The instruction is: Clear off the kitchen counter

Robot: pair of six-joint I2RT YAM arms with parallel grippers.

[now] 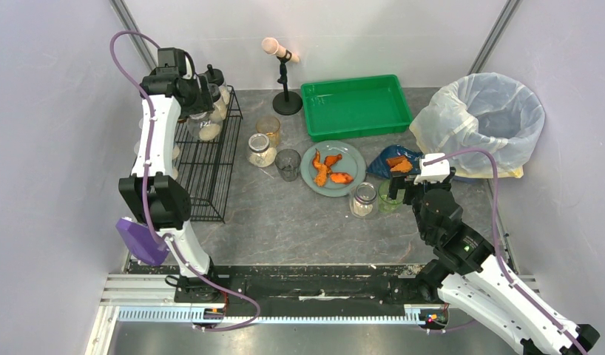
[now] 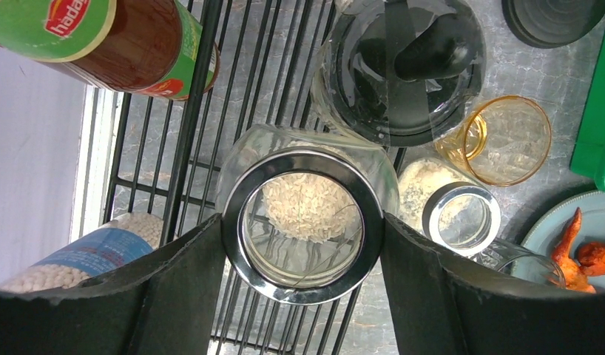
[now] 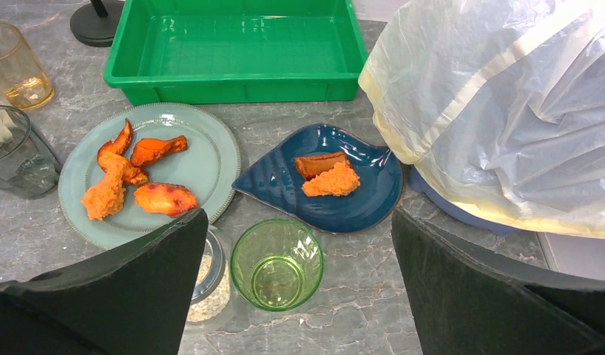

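The kitchen counter [image 1: 285, 222] is dark grey mottled stone. At its left end stands a black wire rack [image 1: 207, 177]. Over the rack's far end, my left gripper [image 2: 305, 222] is opening around a glass jar of rice [image 2: 307, 196], its fingers on either side of the chrome lid ring. My right gripper [image 3: 298, 214] hangs open over a green glass [image 3: 277, 262] on the counter, touching nothing. Beside the glass are a blue dish [image 3: 359, 207] with orange food and a teal plate [image 3: 203, 159] with fried pieces.
A green tray [image 1: 356, 106] and a mic stand [image 1: 286, 96] are at the back, a bag-lined bin [image 1: 484, 118] at the right. An amber glass [image 1: 268, 129], a grey glass [image 1: 288, 164] and two grain jars [image 1: 261, 150] [image 1: 363, 200] stand mid-counter. Bottles and jars crowd the rack.
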